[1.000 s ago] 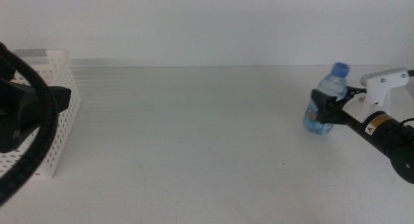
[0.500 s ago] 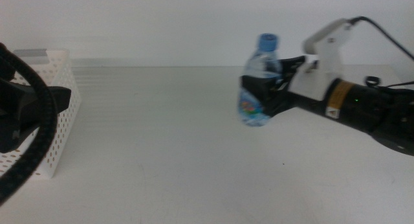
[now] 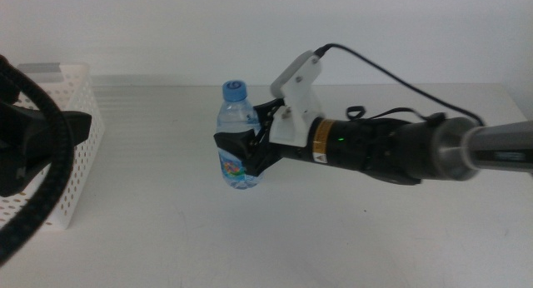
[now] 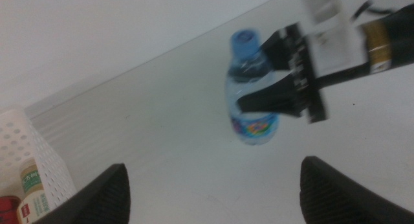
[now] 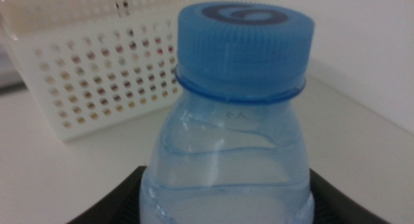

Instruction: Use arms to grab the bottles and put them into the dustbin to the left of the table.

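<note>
Our right gripper (image 3: 241, 151) pinches the water bottle (image 3: 237, 138) above the table (image 3: 333, 230); ahead of it, our left gripper (image 4: 213, 185) waits, spread, beside the basket (image 3: 79, 138).

Bright, even, almost shadowless light on white; left wrist view motion-blurred, right wrist background soft.

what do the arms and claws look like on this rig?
Right arm: black cylindrical links, grey metallic forearm section, yellow band with a small label, green indicator light, white wrist-mounted housing with a black cable. Right claw: black, angular fingers. Left claw: two dark rounded fingers; a thick black cable loops by it.
</note>
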Controlling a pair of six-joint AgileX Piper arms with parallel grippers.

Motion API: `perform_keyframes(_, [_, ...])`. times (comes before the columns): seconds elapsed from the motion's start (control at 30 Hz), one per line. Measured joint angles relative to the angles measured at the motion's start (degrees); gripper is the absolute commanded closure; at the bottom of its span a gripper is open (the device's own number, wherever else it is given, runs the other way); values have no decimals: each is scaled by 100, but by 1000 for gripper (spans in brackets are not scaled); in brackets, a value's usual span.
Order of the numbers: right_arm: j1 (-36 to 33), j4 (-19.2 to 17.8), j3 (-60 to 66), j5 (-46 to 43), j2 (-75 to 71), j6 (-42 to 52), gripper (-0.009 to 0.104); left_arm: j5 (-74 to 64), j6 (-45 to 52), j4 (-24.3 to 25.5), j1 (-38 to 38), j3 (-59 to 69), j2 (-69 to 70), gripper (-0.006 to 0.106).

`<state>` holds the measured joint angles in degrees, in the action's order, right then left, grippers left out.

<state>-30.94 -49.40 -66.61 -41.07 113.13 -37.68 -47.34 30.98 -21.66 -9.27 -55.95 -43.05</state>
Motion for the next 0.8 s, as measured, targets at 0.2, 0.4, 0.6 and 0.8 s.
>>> perform_keyframes(0.2, [-14,6,-580,38,743,403,95,0,0,0,0,0,0,18])
perform_keyframes(0.4, [-14,6,-593,42,881,455,81,0,0,0,0,0,0,18])
perform_keyframes(0.6, [-14,-76,-560,42,881,462,35,0,0,0,0,0,0,18])
perform_keyframes(0.8, [-14,-39,-278,-181,855,469,14,0,0,0,0,0,0,18])
